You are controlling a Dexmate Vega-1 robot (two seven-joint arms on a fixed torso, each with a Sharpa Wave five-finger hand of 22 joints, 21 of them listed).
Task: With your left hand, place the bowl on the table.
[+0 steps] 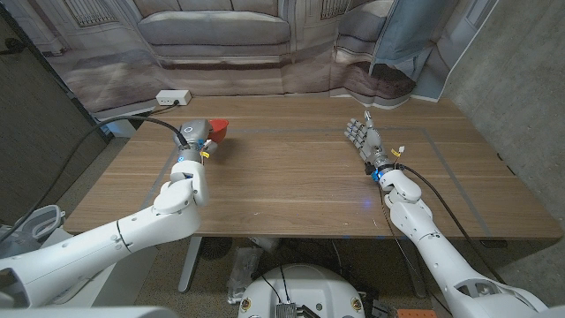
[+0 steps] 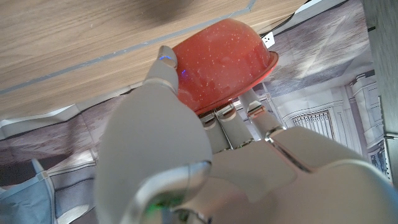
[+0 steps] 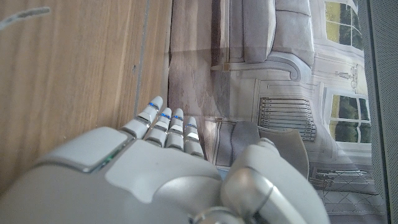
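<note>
A small red bowl [image 1: 218,130] is held up over the far left part of the wooden table [image 1: 291,177], gripped by my left hand [image 1: 196,135]. In the left wrist view the bowl [image 2: 224,62] shows its speckled red outside, with the hand's fingers [image 2: 233,121] under its rim and the thumb against its side. The bowl does not touch the table. My right hand [image 1: 360,134] hovers edge-on above the right middle of the table, fingers straight and together, holding nothing. Its fingers [image 3: 166,127] reach out over the wood in the right wrist view.
A white power strip [image 1: 173,97] lies at the table's far left corner with a cable running off. A printed backdrop of a sofa hangs behind the table. A dark panel stands at the left and a light board leans at the far right.
</note>
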